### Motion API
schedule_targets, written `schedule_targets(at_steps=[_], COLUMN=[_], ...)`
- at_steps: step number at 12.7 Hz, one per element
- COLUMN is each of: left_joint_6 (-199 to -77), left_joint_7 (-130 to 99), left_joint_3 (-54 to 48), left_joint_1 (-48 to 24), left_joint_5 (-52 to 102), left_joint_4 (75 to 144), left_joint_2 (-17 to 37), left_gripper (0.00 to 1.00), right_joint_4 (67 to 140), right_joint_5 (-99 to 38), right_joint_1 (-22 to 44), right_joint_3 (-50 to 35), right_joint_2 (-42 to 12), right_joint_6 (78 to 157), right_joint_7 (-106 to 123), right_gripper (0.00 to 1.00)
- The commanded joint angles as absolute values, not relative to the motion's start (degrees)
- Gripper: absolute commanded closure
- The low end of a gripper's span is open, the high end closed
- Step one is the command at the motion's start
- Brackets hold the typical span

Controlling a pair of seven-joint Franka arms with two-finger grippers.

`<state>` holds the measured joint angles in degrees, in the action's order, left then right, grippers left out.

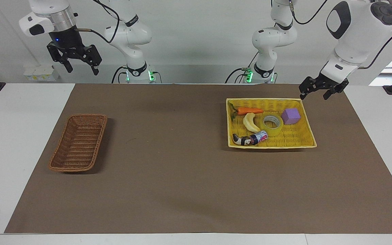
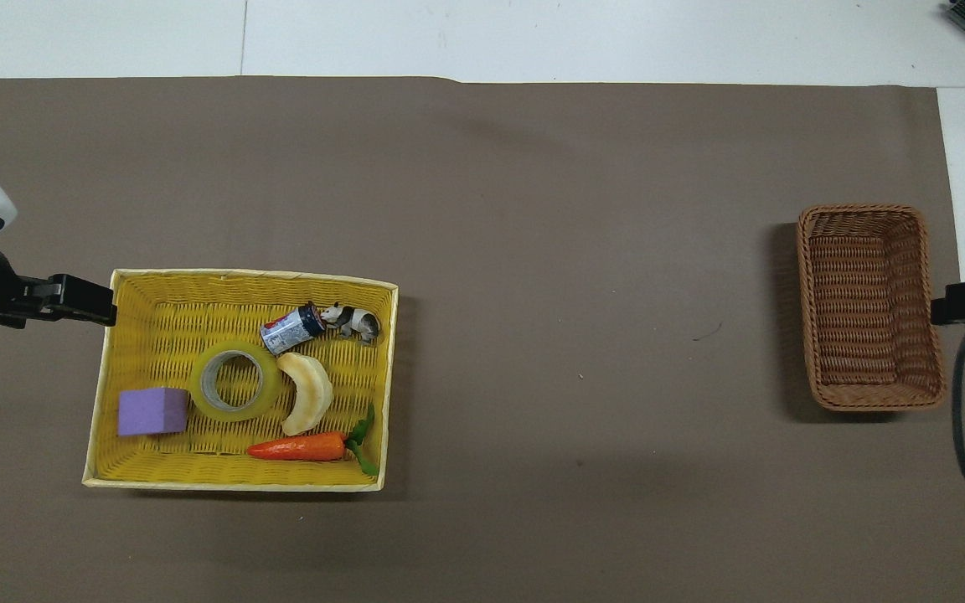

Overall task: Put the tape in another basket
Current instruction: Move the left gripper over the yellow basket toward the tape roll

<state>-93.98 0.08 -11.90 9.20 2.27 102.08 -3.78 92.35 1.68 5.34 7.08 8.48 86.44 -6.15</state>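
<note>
White table [image 1: 19, 112] with a brown mat [image 1: 189, 177] covering most of the top; pale wall where the arm bases stand.

Tape [image 1: 271, 125]: lies flat, core hole facing up, in the yellow tray [image 1: 306, 131] at the left arm's end of the table. Around it in the same tray: purple cube [image 1: 291, 116] just beside it toward the tray's outer end; banana [image 1: 250, 123] just beside it toward the table's middle; carrot [image 1: 249, 110] nearer to the robots, along the tray wall; small can [image 1: 259, 137] farther from the robots, lying on its side, with a toy animal figure [image 1: 242, 140] at its end. The can's label carries print, not readable.

Basket [image 1: 79, 142]: dark-brown wicker, at the right arm's end of the table, well apart from the tray, nothing in it.

Left gripper [image 1: 313, 93]: raised, over the tray's outer corner farther from the robots, fingers spread wide, holding nothing. Tape lies inside the tray, apart from it.

Right gripper [image 1: 79, 67]: raised high near its own base, over the table edge, fingers spread wide, nothing held; arm waits.
</note>
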Motion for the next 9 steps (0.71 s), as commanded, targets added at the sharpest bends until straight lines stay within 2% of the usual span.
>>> schedule_targets(at_steps=[1,7,9], left_joint_6=[-96.41,-103.62,-104.49], left_joint_7=[1.14,5.53,8.43], left_joint_3=[-11.42,-11.51,-11.51], left_joint_1=[8.53,7.38,7.12], left_joint_5=[2.55,3.51,8.06], left_joint_4=[106.17,110.56,112.05], left_joint_2=[-6.15,-5.72,-5.54], left_gripper=[0.0,0.0,0.0], right_joint_4=[93.52,93.08,93.08], right_joint_5=[0.97,0.97,0.88], right_joint_1=[4.66,5.01,5.01], right_joint_3=[6.86,6.33,6.33], right_joint_2=[9.67,9.4,9.4], right_joint_6=[85.87,86.31,86.31], right_joint_7=[-4.48,-5.45,-5.01], right_gripper=[0.0,0.0,0.0])
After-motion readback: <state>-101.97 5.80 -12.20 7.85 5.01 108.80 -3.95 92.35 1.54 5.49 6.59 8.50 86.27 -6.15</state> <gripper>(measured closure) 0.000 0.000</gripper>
